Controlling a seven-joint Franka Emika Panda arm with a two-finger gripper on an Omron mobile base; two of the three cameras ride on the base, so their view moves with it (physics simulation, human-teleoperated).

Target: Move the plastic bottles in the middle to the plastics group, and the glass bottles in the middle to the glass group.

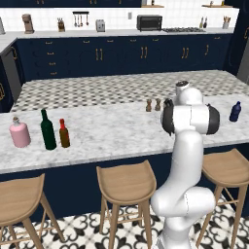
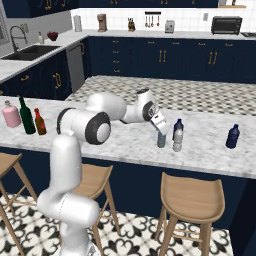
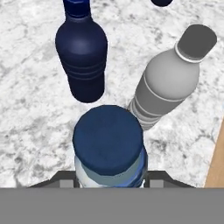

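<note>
My gripper [image 2: 160,131] is shut on a pale teal-blue plastic bottle [image 2: 161,140] with a dark blue cap [image 3: 108,142], held upright at the middle of the marble counter [image 2: 125,142]. Just right of it stand a greyish plastic bottle [image 2: 177,141] [image 3: 168,83] and, behind that, a dark blue bottle [image 2: 178,126] [image 3: 82,57]. Whether the held bottle rests on the counter I cannot tell. The navy bottle of the plastics group [image 2: 232,136] [image 1: 235,111] stands at the far right. At the left stands the glass group: a pink bottle [image 1: 19,133], a tall green bottle [image 1: 47,130] and the amber glass bottle [image 1: 63,133] beside it.
Two brown wooden shakers [image 1: 153,104] stand behind the arm near the counter's far edge. Wooden stools [image 2: 192,195] line the counter's near side, just beyond its edge. Open marble lies between the middle bottles and the navy bottle.
</note>
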